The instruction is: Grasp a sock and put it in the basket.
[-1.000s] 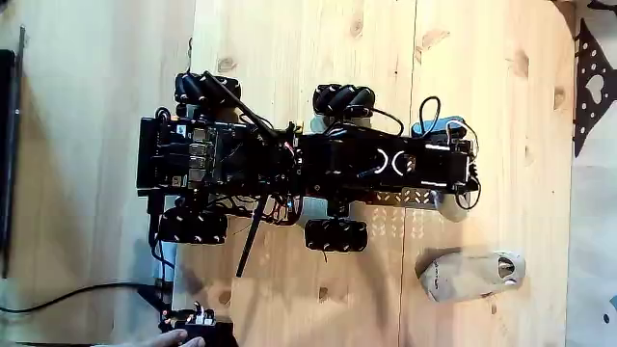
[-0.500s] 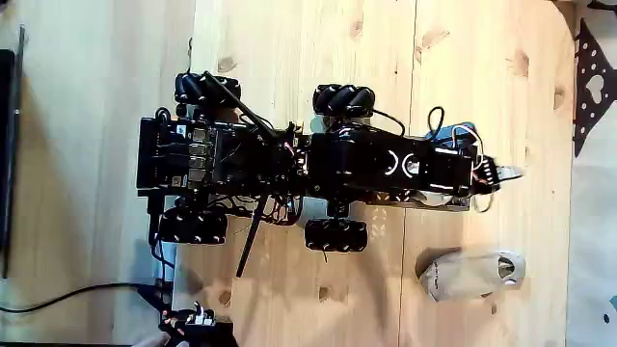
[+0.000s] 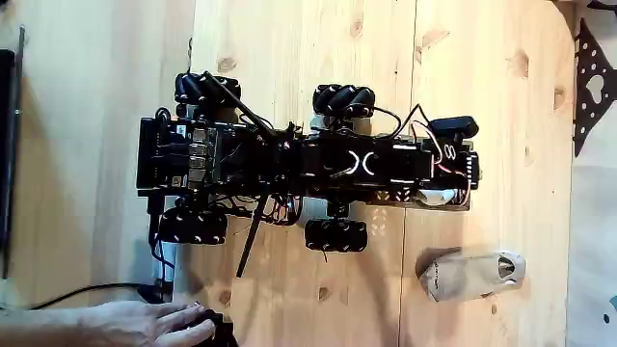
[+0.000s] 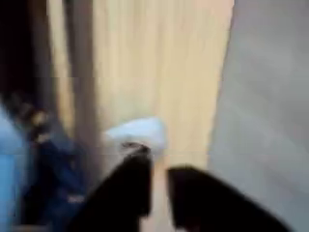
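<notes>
A black wheeled robot [image 3: 222, 159] stands on the wooden table with its arm folded along its body toward the right. My gripper [image 3: 461, 181] is at the arm's right end, over the right end of the perforated metal basket [image 3: 400, 198]. A small whitish lump, apparently the sock [image 3: 439, 196], lies there partly under the arm. In the blurred wrist view my gripper [image 4: 159, 179] has its two dark fingers [image 4: 126, 188] closed with nothing between them. The pale sock [image 4: 135, 130] sits just past the left fingertip.
A longer flat beige sock [image 3: 472, 273] with a whitish tip lies on the table at lower right. A person's hand [image 3: 145, 323] rests at the bottom left beside a black cable. A black perforated part [image 3: 590, 87] sits at the right edge.
The arm, stretched out to the right half a second ago, has drawn back left over the basket. A hand has come further into view at the bottom left.
</notes>
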`<state>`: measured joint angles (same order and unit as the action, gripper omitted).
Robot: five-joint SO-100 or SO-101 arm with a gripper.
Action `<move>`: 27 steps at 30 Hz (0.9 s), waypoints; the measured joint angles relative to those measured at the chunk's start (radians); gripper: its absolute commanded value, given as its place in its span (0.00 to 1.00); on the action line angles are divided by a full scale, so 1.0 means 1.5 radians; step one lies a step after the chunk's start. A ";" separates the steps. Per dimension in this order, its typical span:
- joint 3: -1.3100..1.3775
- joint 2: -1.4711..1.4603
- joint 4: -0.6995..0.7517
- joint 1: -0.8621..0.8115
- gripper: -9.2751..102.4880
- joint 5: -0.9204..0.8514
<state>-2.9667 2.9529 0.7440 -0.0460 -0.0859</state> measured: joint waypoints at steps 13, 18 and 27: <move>0.003 0.080 0.302 -0.024 0.09 -0.016; 0.002 0.103 0.310 -0.050 0.09 -0.014; 0.001 0.153 0.331 -0.107 0.09 -0.006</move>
<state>-2.9652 3.1830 1.2410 -0.2071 -0.0951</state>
